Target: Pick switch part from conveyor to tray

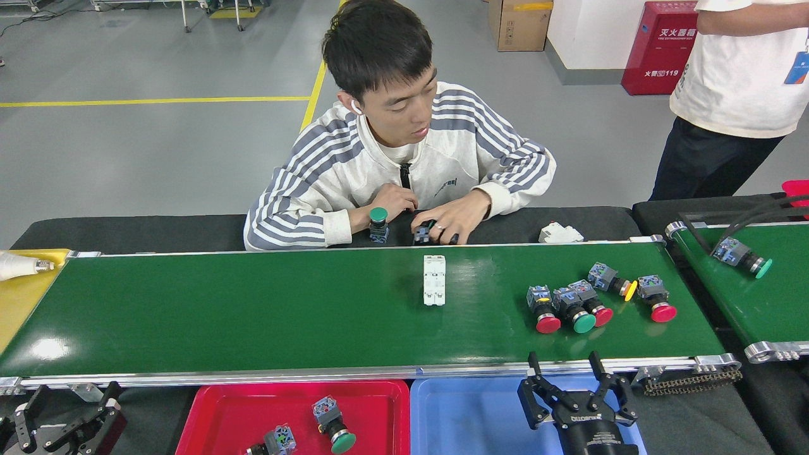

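Observation:
The conveyor runs across the middle of the head view. A cluster of switch parts lies at its right end: a red-capped one, a green-capped one, another red one, a yellow one and a red one. My right gripper is open and empty, over the blue tray at the belt's near rail, just below the cluster. The red tray holds two switch parts. My left gripper rests open at the bottom left.
A white breaker block lies mid-belt. A seated person's hands hold switch parts at the far rail. A second green belt at the right carries a green-capped switch. A yellow tray with a bulb sits left. Another person stands at the far right.

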Motion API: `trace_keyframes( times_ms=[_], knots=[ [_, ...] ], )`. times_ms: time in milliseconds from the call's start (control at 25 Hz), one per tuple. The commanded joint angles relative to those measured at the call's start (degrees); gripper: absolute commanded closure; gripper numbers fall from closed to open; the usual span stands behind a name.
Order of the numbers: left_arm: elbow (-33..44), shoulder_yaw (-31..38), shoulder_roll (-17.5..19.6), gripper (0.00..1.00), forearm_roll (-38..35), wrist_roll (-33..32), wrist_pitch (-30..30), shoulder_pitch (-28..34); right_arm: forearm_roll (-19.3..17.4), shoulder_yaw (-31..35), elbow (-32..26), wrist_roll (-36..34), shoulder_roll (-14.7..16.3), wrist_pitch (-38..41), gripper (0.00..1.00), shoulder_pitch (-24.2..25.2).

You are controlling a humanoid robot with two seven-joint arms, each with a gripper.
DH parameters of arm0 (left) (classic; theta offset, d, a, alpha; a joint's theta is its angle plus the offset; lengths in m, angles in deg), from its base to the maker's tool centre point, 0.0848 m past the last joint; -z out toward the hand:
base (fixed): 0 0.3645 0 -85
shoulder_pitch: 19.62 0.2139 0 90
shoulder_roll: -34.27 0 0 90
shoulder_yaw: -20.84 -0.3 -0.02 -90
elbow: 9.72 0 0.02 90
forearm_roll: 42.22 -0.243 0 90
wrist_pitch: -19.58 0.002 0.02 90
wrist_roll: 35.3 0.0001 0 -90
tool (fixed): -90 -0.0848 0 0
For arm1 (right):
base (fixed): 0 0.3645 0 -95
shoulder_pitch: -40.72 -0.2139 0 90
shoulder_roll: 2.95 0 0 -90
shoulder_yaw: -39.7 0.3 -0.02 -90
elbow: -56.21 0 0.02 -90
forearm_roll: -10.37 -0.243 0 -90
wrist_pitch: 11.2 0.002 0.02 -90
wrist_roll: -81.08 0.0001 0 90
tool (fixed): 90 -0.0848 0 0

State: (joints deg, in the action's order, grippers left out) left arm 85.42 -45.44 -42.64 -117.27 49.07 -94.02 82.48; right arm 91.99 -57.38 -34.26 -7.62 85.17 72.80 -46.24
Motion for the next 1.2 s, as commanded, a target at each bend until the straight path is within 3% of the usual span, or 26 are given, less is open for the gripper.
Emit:
trace_keyframes(
  times_ms=[0,200,361,721,1162],
  knots=[
    [2.1,-2.0,0.1,0.0,0.0,0.1,-0.1,-1.2,0.1,0.0,0.5,1.4,0.4,-0.5,0.0,-2.0],
    [4.9,-9.0,-2.2,0.0,-0.9,-2.2,0.3,-4.5,-0.4,-0.1,4.2,2.9,0.4,0.5,0.0,-5.3],
    [4.5,-14.4,-5.2,0.0,-7.0,-3.2,3.4,-8.7,-0.5,-0.8,7.1,3.2,0.4,1.2,0.0,-8.5],
    [0.5,-19.5,-12.5,0.0,-14.7,-3.3,4.5,-13.4,-0.6,-7.9,12.4,4.8,-1.3,3.7,0.0,-12.6],
    [-7.5,-19.6,-12.7,0.0,-15.0,-3.3,4.4,-21.4,-0.6,-9.9,25.3,4.8,-6.6,3.2,0.01,-22.9]
  ],
)
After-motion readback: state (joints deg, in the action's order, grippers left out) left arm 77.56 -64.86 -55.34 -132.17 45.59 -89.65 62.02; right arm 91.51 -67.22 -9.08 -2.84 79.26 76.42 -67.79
